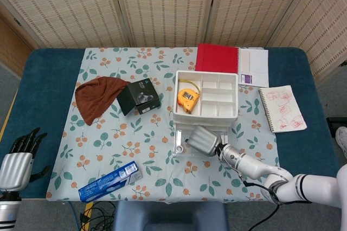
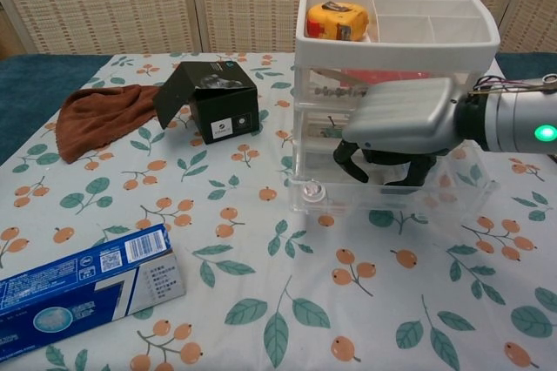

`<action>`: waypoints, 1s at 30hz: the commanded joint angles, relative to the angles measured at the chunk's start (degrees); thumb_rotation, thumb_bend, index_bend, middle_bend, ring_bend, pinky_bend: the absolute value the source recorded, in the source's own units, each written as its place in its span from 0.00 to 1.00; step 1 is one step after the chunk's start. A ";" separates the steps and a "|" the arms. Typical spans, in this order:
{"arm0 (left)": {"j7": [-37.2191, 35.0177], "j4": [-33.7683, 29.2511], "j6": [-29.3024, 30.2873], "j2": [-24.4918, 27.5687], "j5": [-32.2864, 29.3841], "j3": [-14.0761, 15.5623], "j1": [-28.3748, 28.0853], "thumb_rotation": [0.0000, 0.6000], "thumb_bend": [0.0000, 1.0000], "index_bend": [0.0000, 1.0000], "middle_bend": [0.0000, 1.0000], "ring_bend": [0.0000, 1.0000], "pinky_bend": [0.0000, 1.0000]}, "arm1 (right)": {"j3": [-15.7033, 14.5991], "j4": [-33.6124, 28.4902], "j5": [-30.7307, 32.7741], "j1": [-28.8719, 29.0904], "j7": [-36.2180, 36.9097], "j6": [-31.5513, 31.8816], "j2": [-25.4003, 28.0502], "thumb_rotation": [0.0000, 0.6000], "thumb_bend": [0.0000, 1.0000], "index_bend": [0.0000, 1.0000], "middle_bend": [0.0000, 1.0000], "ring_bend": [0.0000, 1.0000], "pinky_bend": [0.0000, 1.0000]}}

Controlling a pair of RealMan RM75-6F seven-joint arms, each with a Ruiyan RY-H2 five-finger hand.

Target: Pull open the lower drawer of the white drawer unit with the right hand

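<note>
While the lower drawer (image 2: 392, 192) of the white drawer unit (image 2: 396, 36) already juts out toward the desk's front edge, the right hand (image 2: 402, 123) hooks curled fingers (image 2: 348, 160) inside it; probably only a little more pulling remains. Left hand (image 1: 17, 160) idles, fingers apart.

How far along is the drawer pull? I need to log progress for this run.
Done: the clear lower drawer already juts out in front of the white drawer unit. In hand: the right hand sits over it, fingers curled down into the drawer. Left: any further pull and letting go. The left hand rests idle at the table edge.
</note>
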 commanded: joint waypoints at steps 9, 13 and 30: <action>-0.11 0.02 0.05 -0.01 0.12 -0.07 -0.02 1.00 0.17 0.14 0.08 0.12 0.13 | 1.27 -0.99 -1.73 -1.59 1.02 4.60 0.78 1.00 0.43 0.62 0.90 1.00 1.00; -0.24 0.12 0.15 0.00 0.31 0.01 0.04 1.00 0.17 0.14 0.08 0.12 0.13 | 1.75 -3.69 -4.81 -4.40 2.05 11.48 3.57 1.00 0.44 0.62 0.90 1.00 1.00; 0.89 -0.52 -1.42 -0.68 1.64 -0.35 -1.81 1.00 0.17 0.14 0.08 0.12 0.13 | -1.25 -3.34 -4.46 -23.14 10.07 32.72 11.79 1.00 0.45 0.62 0.90 1.00 1.00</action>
